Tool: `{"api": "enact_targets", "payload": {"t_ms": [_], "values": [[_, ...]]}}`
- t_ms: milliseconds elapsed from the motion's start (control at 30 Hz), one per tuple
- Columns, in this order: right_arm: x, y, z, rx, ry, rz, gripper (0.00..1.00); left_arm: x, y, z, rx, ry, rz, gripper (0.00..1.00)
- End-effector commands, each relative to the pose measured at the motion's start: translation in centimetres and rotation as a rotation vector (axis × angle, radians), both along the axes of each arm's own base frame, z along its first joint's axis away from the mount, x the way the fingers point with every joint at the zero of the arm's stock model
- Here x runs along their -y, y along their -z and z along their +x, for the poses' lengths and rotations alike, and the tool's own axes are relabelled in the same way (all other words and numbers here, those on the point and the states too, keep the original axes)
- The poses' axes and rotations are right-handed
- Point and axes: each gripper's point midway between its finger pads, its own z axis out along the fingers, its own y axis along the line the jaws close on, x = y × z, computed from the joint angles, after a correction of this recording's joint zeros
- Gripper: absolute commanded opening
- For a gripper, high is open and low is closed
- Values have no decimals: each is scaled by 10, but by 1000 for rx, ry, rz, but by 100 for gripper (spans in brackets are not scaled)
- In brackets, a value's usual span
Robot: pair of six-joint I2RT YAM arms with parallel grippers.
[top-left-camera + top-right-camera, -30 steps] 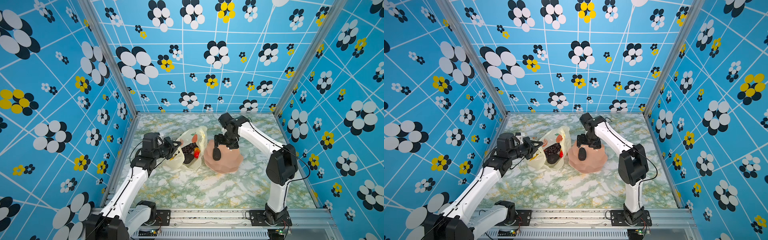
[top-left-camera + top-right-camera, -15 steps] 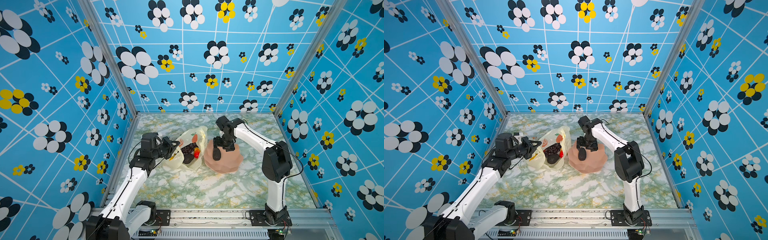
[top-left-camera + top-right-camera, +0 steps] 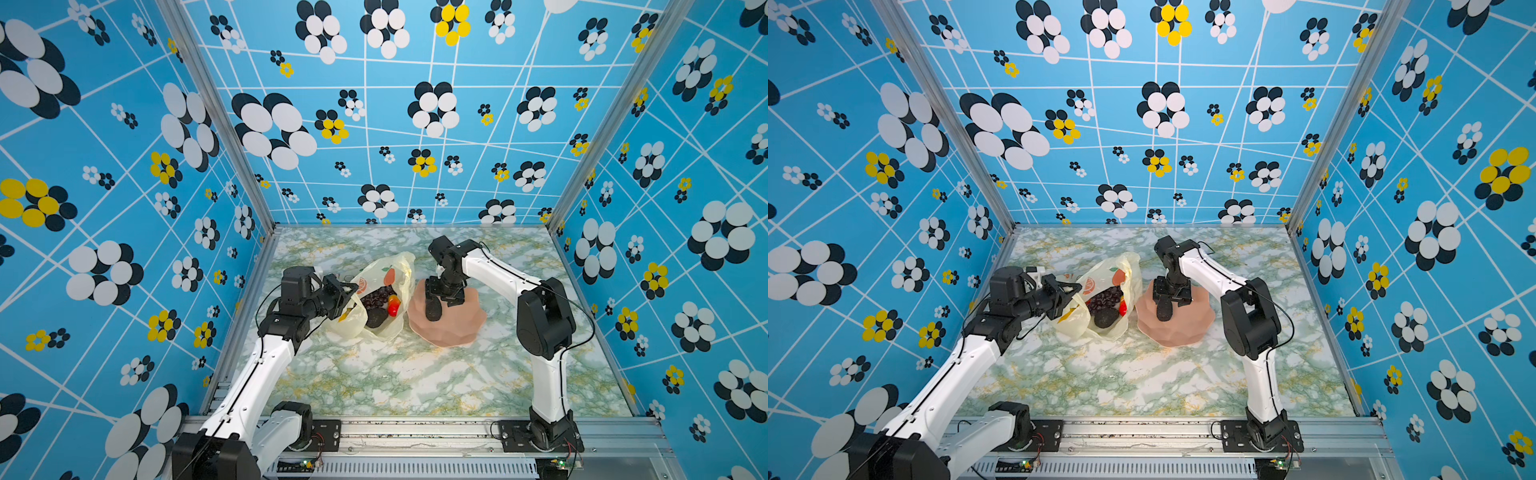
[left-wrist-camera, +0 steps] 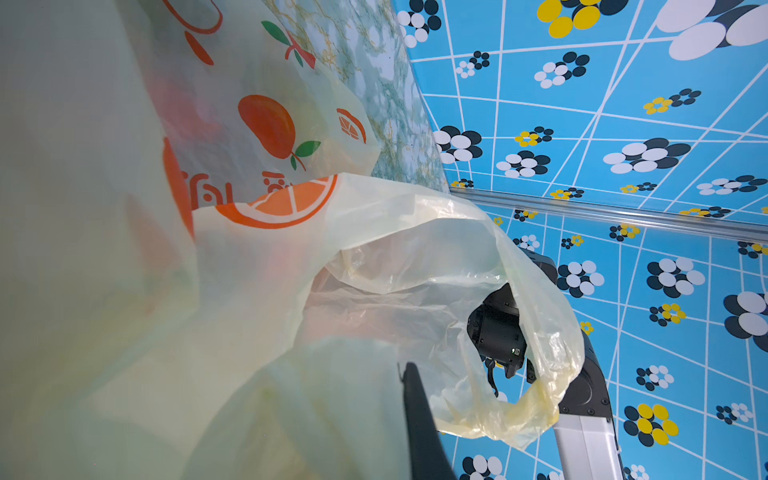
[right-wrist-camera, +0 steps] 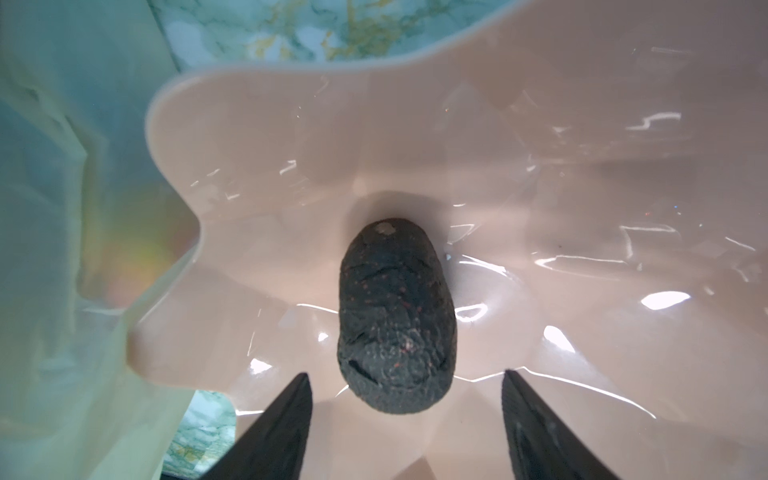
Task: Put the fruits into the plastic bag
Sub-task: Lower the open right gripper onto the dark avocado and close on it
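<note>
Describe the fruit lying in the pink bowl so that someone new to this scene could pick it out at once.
On the marble table, find the pink scalloped bowl beside the plastic bag. In it lies a dark bumpy oval, alone on bare pink. Its look-alike sits inside the bag next to the grapes.

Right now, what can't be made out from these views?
- Fruits deep in the plastic bag: in a top view only the grape bunch and a few pieces show; film hides the rest.
- Where the left claw pinches the bag: draped film covers it in the left wrist view.
- The right claw base: cut off by the right wrist view's edge; open fingers flank the dark oval in the bowl.
</note>
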Motion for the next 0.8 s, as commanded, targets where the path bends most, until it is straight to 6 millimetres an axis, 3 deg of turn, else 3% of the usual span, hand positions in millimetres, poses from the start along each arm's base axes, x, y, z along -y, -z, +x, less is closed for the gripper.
{"api": "enact_targets", "payload": {"t_ms": [0, 767], "values": [[-4, 15, -5, -40, -2, -6, 72, -2, 4, -4, -13, 7, -1, 0], [0, 45, -16, -93, 16, -25, 60, -5, 5, -8, -26, 7, -2, 0]]}}
